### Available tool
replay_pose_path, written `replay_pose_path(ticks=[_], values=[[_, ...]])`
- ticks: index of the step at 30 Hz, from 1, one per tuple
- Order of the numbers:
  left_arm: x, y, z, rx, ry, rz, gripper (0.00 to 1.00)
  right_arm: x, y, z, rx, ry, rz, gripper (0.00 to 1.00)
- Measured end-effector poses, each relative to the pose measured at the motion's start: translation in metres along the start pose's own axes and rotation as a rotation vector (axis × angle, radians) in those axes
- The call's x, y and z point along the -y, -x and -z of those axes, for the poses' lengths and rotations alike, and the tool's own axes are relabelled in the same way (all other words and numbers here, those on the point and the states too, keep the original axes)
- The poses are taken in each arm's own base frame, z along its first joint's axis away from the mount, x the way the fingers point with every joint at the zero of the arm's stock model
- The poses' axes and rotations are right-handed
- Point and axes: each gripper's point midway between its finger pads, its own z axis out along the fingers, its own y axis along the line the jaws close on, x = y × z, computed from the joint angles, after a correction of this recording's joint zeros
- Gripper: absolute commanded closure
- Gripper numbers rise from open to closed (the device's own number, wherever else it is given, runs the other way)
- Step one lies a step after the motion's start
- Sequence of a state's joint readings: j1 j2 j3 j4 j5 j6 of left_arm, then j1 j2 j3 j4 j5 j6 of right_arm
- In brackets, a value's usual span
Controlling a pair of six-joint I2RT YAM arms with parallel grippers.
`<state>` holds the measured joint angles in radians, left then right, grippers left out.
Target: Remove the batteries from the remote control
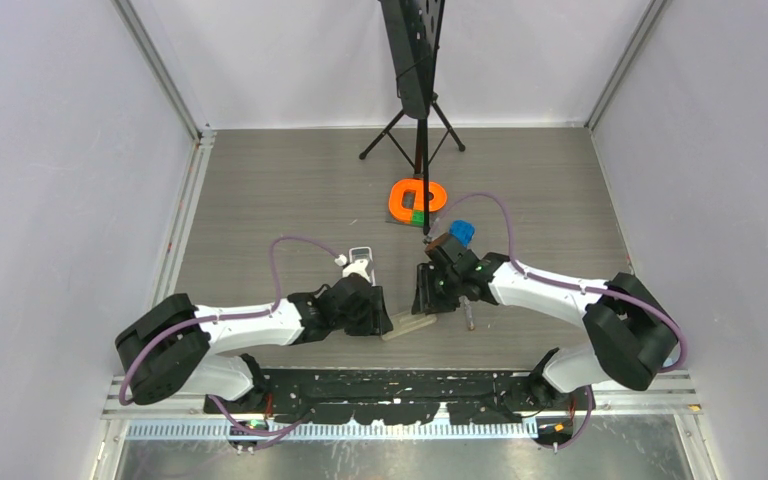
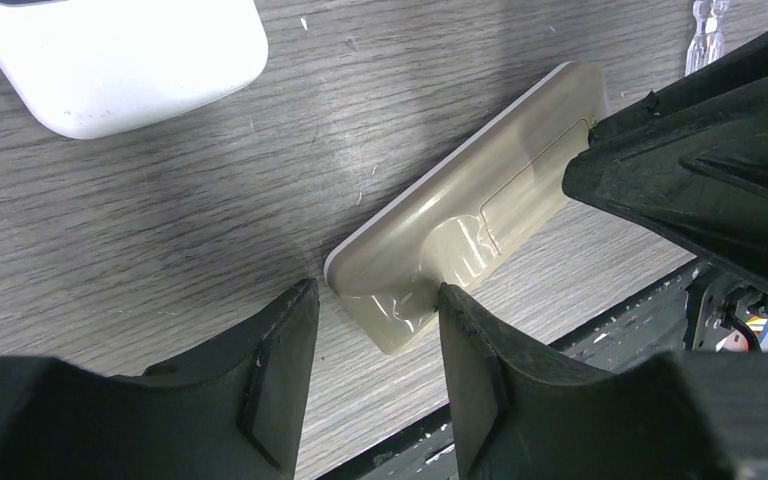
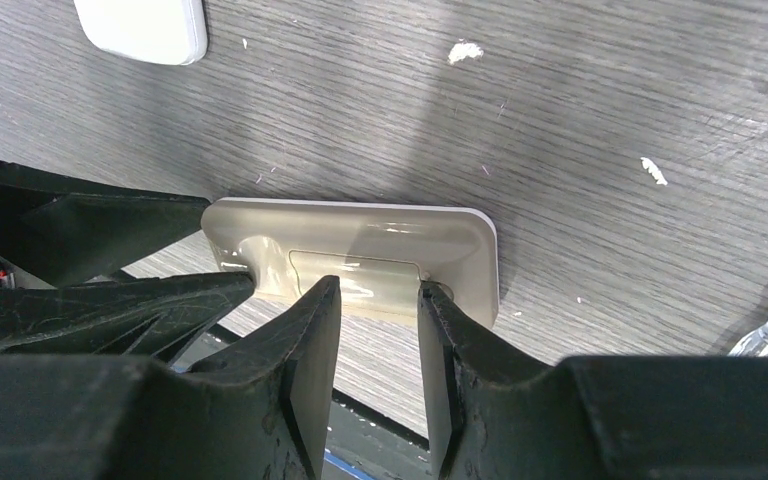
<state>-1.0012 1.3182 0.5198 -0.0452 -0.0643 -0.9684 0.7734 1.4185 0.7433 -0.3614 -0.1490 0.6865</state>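
Grippers met at the near table edge over the beige remote (image 1: 412,325), lying back-up with its cover seemingly unopened; no batteries showed, presumably inside. Left gripper (image 2: 375,345) straddled one rounded end, jaws parted; right gripper (image 3: 378,335) stood at the cover, grip uncertain. Glossy moulded plastic lay on matte wood-grain table (image 1: 290,190). Farther off: white device (image 2: 120,55), orange ring (image 1: 418,197).

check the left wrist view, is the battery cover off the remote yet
No, the beige remote lies back-up on the table with its cover closed, and no batteries show.
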Motion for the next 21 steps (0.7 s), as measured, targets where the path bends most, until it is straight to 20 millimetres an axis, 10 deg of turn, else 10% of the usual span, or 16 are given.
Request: replay_pose_path(ticks=[21], values=[[-0.0023, 0.0009, 0.0007, 0.002, 0.016, -0.008, 0.47, 0.0033, 0.0011, 0.0050, 0.018, -0.030, 0.009, 0.62]])
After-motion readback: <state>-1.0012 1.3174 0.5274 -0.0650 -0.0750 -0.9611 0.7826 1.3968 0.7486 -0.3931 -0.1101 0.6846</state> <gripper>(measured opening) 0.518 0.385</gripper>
